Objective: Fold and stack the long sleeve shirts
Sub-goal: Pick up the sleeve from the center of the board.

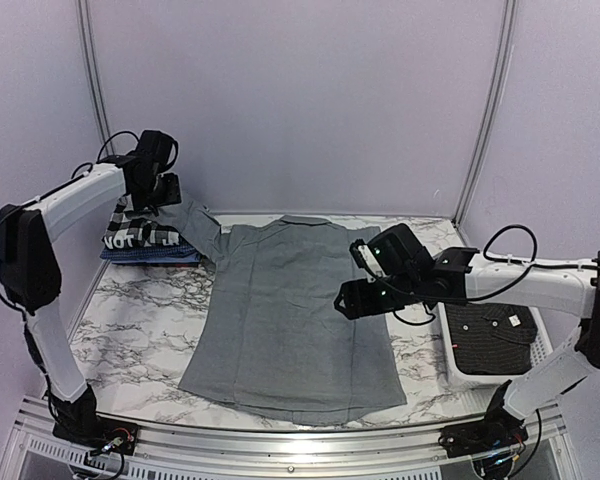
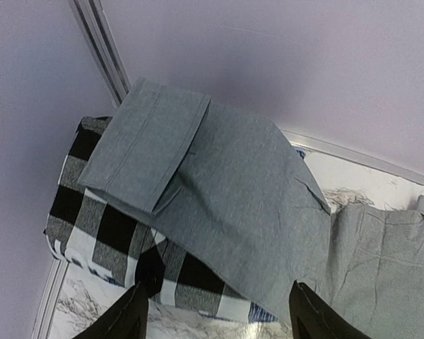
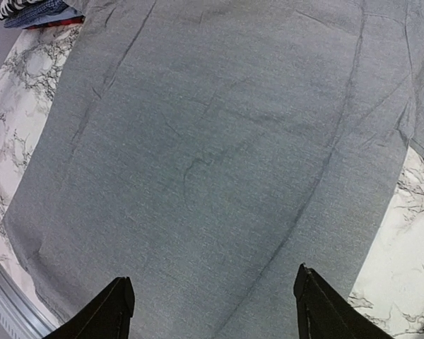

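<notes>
A mid-grey shirt (image 1: 290, 310) lies spread flat in the middle of the table, collar at the far side. Its left sleeve (image 2: 219, 191) lies over a folded stack at the far left, with the black-and-white checked shirt (image 2: 99, 226) on top and a blue shirt (image 1: 150, 254) beneath. My left gripper (image 2: 215, 318) is open above the sleeve and stack, holding nothing. My right gripper (image 3: 212, 311) is open and empty, hovering over the right part of the grey shirt's body (image 3: 212, 155). A dark charcoal shirt (image 1: 495, 335) lies in the basket at the right.
A white slatted basket (image 1: 460, 375) stands at the right edge of the marble table (image 1: 130, 340). Purple walls close in the back and sides. A metal rail (image 1: 280, 440) runs along the near edge.
</notes>
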Robot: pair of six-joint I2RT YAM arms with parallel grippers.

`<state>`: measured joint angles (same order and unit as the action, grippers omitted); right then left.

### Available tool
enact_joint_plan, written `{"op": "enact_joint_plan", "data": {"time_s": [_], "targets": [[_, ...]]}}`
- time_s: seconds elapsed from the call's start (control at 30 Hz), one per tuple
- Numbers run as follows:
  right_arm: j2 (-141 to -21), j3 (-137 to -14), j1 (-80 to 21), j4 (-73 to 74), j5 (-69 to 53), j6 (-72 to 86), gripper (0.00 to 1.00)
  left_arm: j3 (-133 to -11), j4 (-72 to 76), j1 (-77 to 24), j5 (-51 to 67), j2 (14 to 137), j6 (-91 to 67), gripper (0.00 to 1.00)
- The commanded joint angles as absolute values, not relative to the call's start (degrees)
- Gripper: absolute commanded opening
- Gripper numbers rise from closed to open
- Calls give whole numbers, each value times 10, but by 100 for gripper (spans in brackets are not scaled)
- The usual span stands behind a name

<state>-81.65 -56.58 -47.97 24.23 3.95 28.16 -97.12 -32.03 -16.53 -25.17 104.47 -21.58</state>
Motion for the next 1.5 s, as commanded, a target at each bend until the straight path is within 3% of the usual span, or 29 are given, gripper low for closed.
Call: {"op": "enact_joint_plan", "data": {"time_s": [0.0,0.5,1.0,1.1,1.37,1.4,1.47], "targets": [[-821,-594,-476,218,30,270,74,-1053,-308,-145,-303,1109,-187,69],[-837,-599,-475,221,30,278,74,-1139,-313,-93,-301,1228,-152,56],[-855,-608,-475,219,24,278,74,-1164,-313,-70,-306,1266,-149,53],[-856,-607,-475,219,24,279,74,-1175,-314,-66,-311,1270,-147,47],[-855,-606,-475,220,25,278,74,-1191,-314,-59,-319,1267,-144,18],[-855,-607,-475,220,25,278,74,-1191,-314,-59,-315,1266,-143,18],[-855,-608,-474,220,25,278,74,-1190,-314,-60,-292,1263,-138,32]]}}
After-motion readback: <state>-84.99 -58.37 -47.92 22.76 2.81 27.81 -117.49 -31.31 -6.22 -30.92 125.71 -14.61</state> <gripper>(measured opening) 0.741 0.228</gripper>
